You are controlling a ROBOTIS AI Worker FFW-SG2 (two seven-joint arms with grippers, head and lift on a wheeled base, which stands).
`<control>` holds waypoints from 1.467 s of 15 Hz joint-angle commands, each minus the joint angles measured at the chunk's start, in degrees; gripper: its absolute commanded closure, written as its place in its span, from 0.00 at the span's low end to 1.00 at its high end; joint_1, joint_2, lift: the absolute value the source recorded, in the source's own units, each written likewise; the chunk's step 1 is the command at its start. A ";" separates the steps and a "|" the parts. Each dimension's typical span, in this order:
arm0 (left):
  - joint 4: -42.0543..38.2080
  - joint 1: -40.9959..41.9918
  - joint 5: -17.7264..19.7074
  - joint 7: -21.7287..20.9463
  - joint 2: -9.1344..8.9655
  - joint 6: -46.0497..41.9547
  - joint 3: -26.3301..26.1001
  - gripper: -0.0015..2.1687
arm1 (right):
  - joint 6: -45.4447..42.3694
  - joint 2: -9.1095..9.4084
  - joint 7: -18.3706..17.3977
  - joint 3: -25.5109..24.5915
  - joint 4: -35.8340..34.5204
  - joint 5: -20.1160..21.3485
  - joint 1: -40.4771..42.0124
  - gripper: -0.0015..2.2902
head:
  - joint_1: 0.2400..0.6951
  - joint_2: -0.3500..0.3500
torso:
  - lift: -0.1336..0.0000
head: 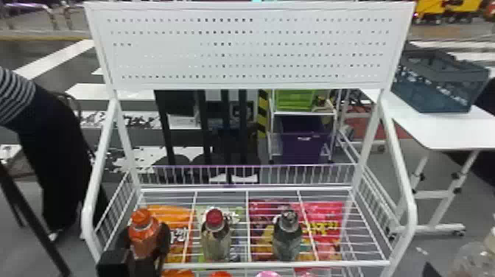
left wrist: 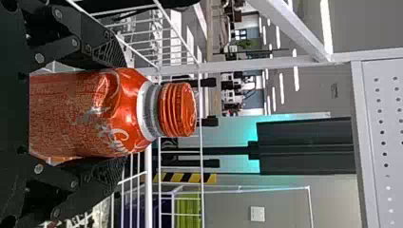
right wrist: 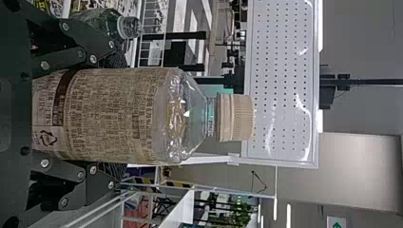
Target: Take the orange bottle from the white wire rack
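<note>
Item 1: orange bottle, upright, at the left front part of the white wire rack in the head view; its base is hidden, so whether it touches the rack cannot be told. Orange cap, red-orange body with pale lettering.

Item 2: left hand, clenched on item 1. In the left wrist view, a black finger presses each side of the body, below the pale neck ring (the cap stands free of both).

Item 3: right hand, partly visible at the head view's lower right corner, grasping a clear bottle. In the right wrist view, that bottle stands upright between the two fingers, with a beige cap and a closely printed label.

Item 4: two further bottles within the rack's outline, one red-capped, one grey-capped, set apart from each other.

Item 5: snack packets, showing through the wires: an orange packet, a green packet, a dark red packet and a pink-red packet.

Item 6: perforated white panel, fixed across the top of the rack.

Item 7: white worktop to the right of the rack, bearing a dark crate.

Item 8: behind the rack, a green bin above a purple bin.
</note>
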 commanded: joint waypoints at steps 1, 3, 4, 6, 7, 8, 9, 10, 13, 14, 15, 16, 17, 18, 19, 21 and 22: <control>-3.29 1.85 0.09 0.19 0.22 0.13 0.22 0.88 | 0.89 0.05 0.00 -0.05 -0.14 0.03 -0.50 0.48 | 0.57 0.50 | 1.00; -7.07 4.13 -0.09 0.37 0.39 0.48 0.84 0.88 | 1.42 0.05 0.00 0.03 -0.14 0.03 -0.86 0.48 | 0.57 0.50 | 1.00; -9.80 5.45 -0.26 0.46 0.57 0.83 1.10 0.88 | 1.59 0.05 0.00 0.03 -0.14 0.03 -0.94 0.48 | 0.57 0.50 | 1.00; -15.86 7.82 -0.62 0.72 1.01 3.47 1.36 0.88 | 1.77 0.05 0.00 0.12 -0.14 0.03 -1.12 0.48 | 0.57 0.50 | 1.00; -20.61 9.84 -0.97 1.07 1.45 7.69 2.24 0.88 | 1.77 0.05 0.00 0.12 -0.14 0.03 -1.12 0.48 | 0.57 0.50 | 1.00; -24.91 11.69 -1.06 1.16 1.62 10.85 2.77 0.88 | 1.77 0.05 0.00 0.12 -0.14 0.03 -1.12 0.48 | 0.57 0.50 | 1.00; -29.40 13.89 -1.14 1.51 2.06 13.32 3.21 0.88 | 1.77 0.05 0.00 0.12 -0.14 0.03 -1.12 0.48 | 0.57 0.50 | 1.00; -34.14 16.70 -1.49 1.51 2.24 15.42 5.06 0.88 | 1.77 0.05 0.00 0.12 -0.14 0.03 -1.12 0.48 | 0.57 0.50 | 1.00; -44.60 24.52 -1.85 0.90 2.41 18.24 7.87 0.88 | 1.59 0.05 0.00 0.21 -0.22 -0.06 -0.94 0.48 | 0.57 0.50 | 1.00; -47.15 26.98 -1.85 0.46 2.33 18.06 8.92 0.88 | 1.42 0.05 0.00 0.21 -0.22 -0.06 -0.94 0.48 | 0.57 0.50 | 1.00; -49.70 29.80 -2.20 0.37 2.33 17.89 9.71 0.88 | 1.42 0.05 0.00 0.21 -0.22 -0.06 -0.94 0.48 | 0.57 0.50 | 1.00; -51.37 32.61 -2.29 0.28 2.24 17.53 10.42 0.88 | 1.42 0.05 0.00 0.21 -0.22 -0.14 -0.94 0.48 | 0.57 0.50 | 1.00; -52.60 34.81 -2.29 0.28 2.24 17.01 11.21 0.88 | 1.42 0.05 0.00 0.21 -0.22 -0.14 -0.94 0.48 | 0.57 0.50 | 1.00; -53.65 37.35 -2.37 0.19 2.06 15.60 11.65 0.88 | 1.24 0.05 0.00 0.21 -0.22 -0.23 -0.94 0.48 | 0.57 0.50 | 1.00; -54.00 39.38 -2.37 0.10 1.89 13.32 11.91 0.88 | 1.07 0.05 0.00 0.21 -0.22 -0.32 -0.77 0.48 | 0.57 0.50 | 1.00; -53.65 41.05 -3.78 0.19 1.36 11.56 11.91 0.88 | 0.36 0.05 0.09 0.21 -0.22 -0.58 -0.50 0.48 | 0.57 0.50 | 1.00; -53.74 41.40 -3.78 0.19 1.27 11.56 11.91 0.88 | 0.01 0.05 0.09 0.21 -0.22 -0.58 -0.42 0.48 | 0.57 0.50 | 1.00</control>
